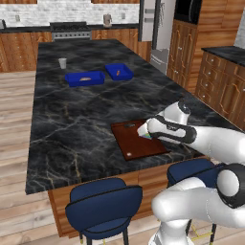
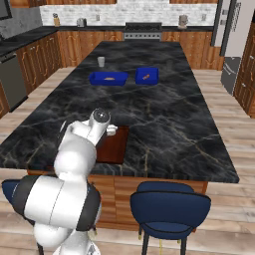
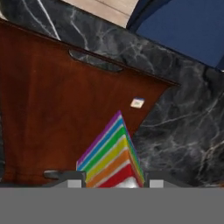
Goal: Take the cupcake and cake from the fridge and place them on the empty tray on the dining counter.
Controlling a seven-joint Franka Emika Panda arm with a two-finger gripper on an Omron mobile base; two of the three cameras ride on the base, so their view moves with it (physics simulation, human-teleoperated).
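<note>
The robot's two-finger gripper (image 3: 114,183) is clamping a wedge-shaped cake slice (image 3: 113,154), its cut face showing rainbow layers from purple to red, and is holding it above the flat reddish-brown wooden tray (image 3: 52,109) lying on the black white-veined marble dining counter (image 1: 72,115).

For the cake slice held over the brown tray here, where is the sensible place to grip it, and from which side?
Grip the cake across its two flat striped sides near the wide back end, coming down from above, as the gripper does now above the tray. The wedge narrows to a point, which would likely slip between the fingers.
</note>
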